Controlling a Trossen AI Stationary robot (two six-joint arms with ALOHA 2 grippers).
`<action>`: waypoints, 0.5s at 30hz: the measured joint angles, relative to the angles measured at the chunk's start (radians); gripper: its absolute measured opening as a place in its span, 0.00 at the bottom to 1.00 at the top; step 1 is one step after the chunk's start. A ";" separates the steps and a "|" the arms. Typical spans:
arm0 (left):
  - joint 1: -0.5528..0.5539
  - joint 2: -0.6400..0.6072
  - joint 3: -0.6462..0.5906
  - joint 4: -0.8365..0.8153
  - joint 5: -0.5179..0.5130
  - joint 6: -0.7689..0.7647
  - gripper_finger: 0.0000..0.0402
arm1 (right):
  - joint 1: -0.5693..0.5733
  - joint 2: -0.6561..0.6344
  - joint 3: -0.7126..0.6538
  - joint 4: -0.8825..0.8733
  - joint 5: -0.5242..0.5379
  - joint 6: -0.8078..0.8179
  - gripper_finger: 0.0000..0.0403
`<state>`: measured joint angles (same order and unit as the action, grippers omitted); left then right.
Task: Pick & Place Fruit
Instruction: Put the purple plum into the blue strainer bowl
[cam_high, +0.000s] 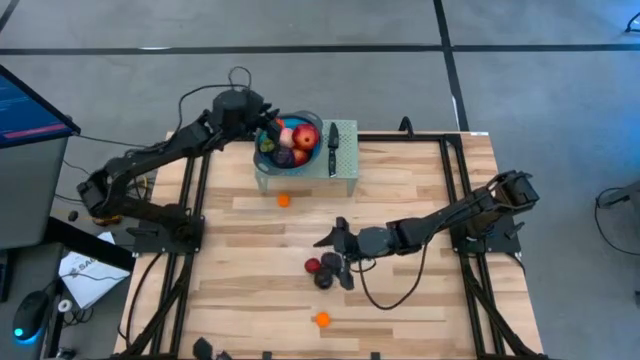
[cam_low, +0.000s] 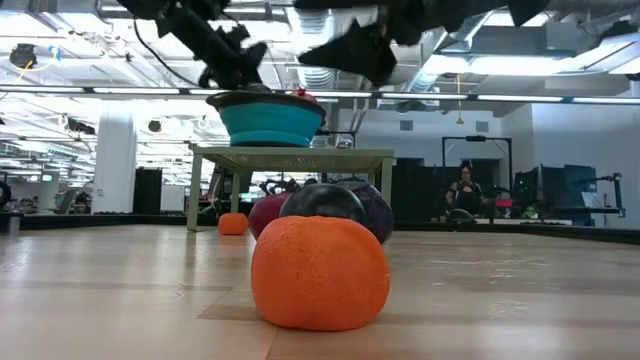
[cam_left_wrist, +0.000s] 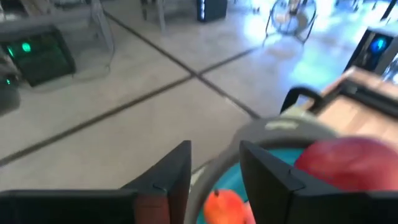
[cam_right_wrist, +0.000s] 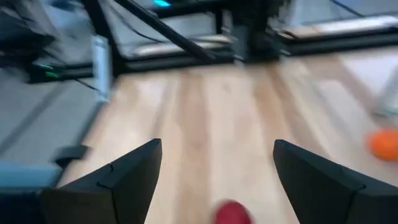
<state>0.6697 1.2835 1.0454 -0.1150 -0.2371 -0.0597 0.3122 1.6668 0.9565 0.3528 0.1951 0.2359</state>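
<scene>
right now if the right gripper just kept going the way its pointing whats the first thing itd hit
Most likely the small red fruit, which lies low between the open right gripper fingers. Depth is unclear, so it might pass over it onto bare table.

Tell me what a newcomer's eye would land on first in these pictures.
First, the round blue bowl heaped with red and purple fruit on the pale green stand at the table's far edge, with the left claw over its rim. Next, the bumpy orange fruit filling the low view's foreground. The right claw, open, hovers at mid-table over a small red and dark purple fruit cluster.
</scene>
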 joint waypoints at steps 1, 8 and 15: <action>-0.004 -0.024 0.000 -0.001 0.000 0.000 0.33 | 0.000 -0.006 0.000 -0.030 0.026 0.000 0.75; -0.101 -0.204 0.000 -0.067 0.018 0.004 0.32 | 0.013 -0.071 0.000 -0.262 0.148 0.000 0.75; -0.354 -0.319 -0.072 -0.108 0.040 0.021 0.27 | 0.049 -0.161 0.000 -0.487 0.153 0.000 0.75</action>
<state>0.3154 0.9648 0.9730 -0.2226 -0.1976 -0.0392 0.3609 1.5059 0.9565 -0.1345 0.3478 0.2357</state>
